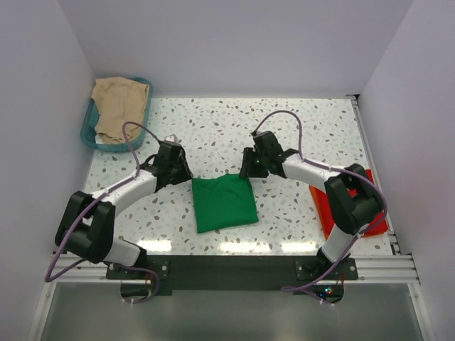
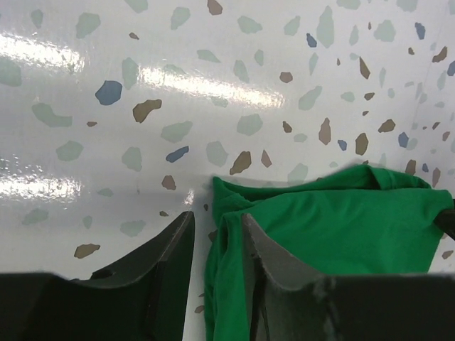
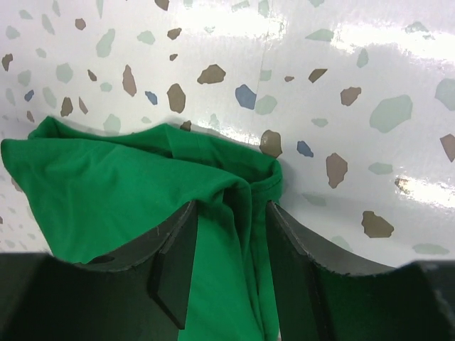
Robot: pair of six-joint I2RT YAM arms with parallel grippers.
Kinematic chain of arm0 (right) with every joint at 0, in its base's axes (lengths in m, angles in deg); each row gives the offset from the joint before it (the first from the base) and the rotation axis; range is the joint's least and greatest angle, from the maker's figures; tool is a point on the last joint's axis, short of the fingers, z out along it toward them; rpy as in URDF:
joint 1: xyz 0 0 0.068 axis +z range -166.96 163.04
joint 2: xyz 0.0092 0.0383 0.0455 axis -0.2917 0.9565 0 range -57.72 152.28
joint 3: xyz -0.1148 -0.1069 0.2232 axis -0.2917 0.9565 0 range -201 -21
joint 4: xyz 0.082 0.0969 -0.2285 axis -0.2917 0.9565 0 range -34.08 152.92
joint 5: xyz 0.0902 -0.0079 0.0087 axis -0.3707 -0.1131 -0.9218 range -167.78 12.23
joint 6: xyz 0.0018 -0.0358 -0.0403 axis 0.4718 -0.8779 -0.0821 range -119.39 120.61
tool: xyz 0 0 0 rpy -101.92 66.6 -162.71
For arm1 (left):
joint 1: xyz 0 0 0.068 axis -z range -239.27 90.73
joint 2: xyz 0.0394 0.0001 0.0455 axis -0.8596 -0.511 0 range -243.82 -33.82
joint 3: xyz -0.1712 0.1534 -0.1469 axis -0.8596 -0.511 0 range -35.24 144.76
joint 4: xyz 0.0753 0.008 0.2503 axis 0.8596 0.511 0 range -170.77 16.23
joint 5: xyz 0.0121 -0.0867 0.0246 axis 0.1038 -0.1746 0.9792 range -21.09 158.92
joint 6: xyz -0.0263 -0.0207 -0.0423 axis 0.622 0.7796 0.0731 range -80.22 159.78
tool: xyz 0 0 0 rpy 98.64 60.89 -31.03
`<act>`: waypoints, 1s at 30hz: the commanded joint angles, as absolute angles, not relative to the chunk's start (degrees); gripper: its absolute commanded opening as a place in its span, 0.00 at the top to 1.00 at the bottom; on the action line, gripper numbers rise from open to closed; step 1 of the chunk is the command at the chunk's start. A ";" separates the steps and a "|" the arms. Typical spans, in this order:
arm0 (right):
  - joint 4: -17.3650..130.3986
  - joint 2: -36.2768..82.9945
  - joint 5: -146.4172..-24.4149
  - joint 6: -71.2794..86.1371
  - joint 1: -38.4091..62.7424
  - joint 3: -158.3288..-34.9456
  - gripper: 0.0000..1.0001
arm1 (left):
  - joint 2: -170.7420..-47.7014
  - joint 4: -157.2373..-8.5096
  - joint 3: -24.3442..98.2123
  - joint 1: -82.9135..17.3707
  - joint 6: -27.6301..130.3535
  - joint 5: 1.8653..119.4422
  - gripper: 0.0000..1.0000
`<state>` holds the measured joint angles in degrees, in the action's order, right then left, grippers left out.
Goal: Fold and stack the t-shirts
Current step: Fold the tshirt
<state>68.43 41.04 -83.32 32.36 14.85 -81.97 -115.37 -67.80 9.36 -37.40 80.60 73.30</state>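
Note:
The bright green t-shirt (image 1: 224,202) lies folded into a compact rectangle at the table's middle front. My left gripper (image 1: 180,172) is at its far left corner. In the left wrist view (image 2: 217,227) the jaws are open, with the green shirt's (image 2: 341,227) edge between them and bare table beside it. My right gripper (image 1: 249,166) is at the far right corner. In the right wrist view (image 3: 231,213) the jaws are open and straddle a bunched fold of the green shirt (image 3: 106,192). The red-orange t-shirt (image 1: 327,213) lies at the right edge, partly hidden under my right arm.
A teal basket (image 1: 89,135) stands at the back left corner with a beige cloth (image 1: 119,103) in it. White walls close in the table on the left, back and right. A metal rail (image 1: 373,163) runs along the right side.

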 commanded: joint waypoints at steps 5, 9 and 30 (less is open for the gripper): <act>68.58 42.65 -83.14 31.99 14.94 -86.30 0.55 | -119.06 -70.57 11.26 -37.65 79.77 72.09 0.62; 68.23 43.88 -83.31 32.34 14.86 -86.57 0.57 | -120.39 -72.86 10.91 -37.65 80.47 70.32 0.62; 71.04 40.27 -83.92 33.92 9.59 -84.46 1.00 | -119.77 -75.40 10.73 -39.32 80.92 69.97 1.00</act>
<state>71.76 42.79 -83.53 33.30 12.43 -84.99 -121.30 -72.72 9.45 -38.06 81.15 69.47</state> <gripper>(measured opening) 0.026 0.013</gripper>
